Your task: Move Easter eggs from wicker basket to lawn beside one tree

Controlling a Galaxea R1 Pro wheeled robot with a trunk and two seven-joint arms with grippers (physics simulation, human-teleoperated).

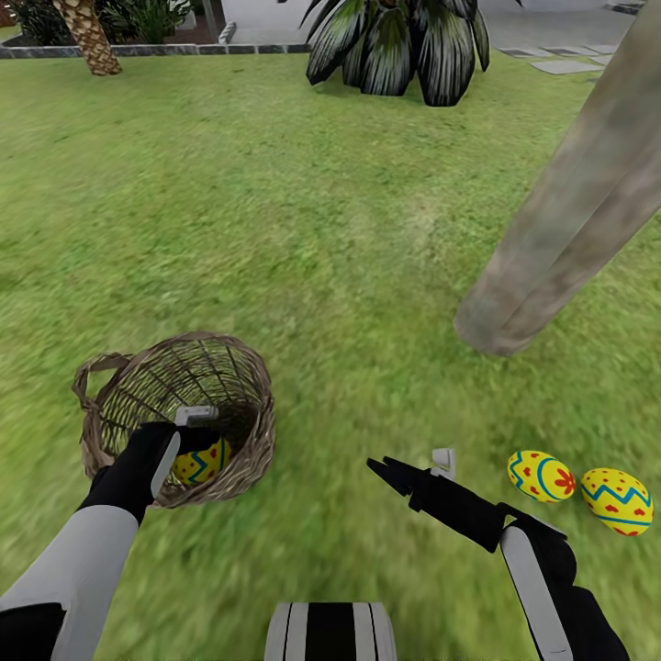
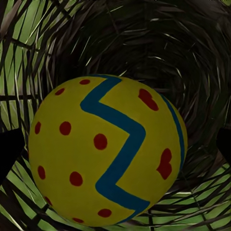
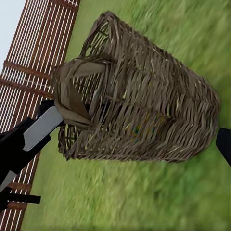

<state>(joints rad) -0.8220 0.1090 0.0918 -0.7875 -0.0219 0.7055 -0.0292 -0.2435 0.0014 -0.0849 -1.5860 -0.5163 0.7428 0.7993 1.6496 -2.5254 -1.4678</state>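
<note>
Easter eggs, three in all, are yellow with red marks and blue zigzag bands. One egg [image 1: 204, 462] is inside the wicker basket [image 1: 240, 431] at about 8 o'clock in the head view; in the left wrist view it [image 2: 107, 150] looms large, with red dots on one side of a blue zigzag and red hearts on the other, partway up above the basket's dark woven floor [image 2: 192, 57]. The left gripper [image 1: 195, 430] reaches into the basket mouth just above this egg. A dark finger edge [image 2: 9, 149] shows at either side of the egg in the wrist view, so the jaws stand apart around it, but whether the pads touch the shell cannot be told.

The other two eggs lie on the lawn [image 1: 275, 211] at about 4 o'clock: one [image 1: 541, 476] with a blue ring and red flowers, the other [image 1: 616, 500] with a blue zigzag, just beside each other. The right gripper [image 1: 418, 466] hovers low over the grass at about 5 o'clock, near those eggs, holding nothing; its fingers look spread.

The basket is tan-brown, bucket-shaped, upright with its mouth facing up, handle [image 1: 92, 376] folded to one side. From the right wrist view it [image 3: 144, 96] stands upright on the grass, with a brown slatted fence [image 3: 38, 62] behind.

Farther off, at 2 o'clock, the thick mottled grey-brown tree trunk [image 1: 569, 211] meets the lawn near the two eggs. At 12 o'clock stands a dark spiky-leaved bush [image 1: 404, 41]; at 11 o'clock a scaly palm trunk [image 1: 87, 35].
</note>
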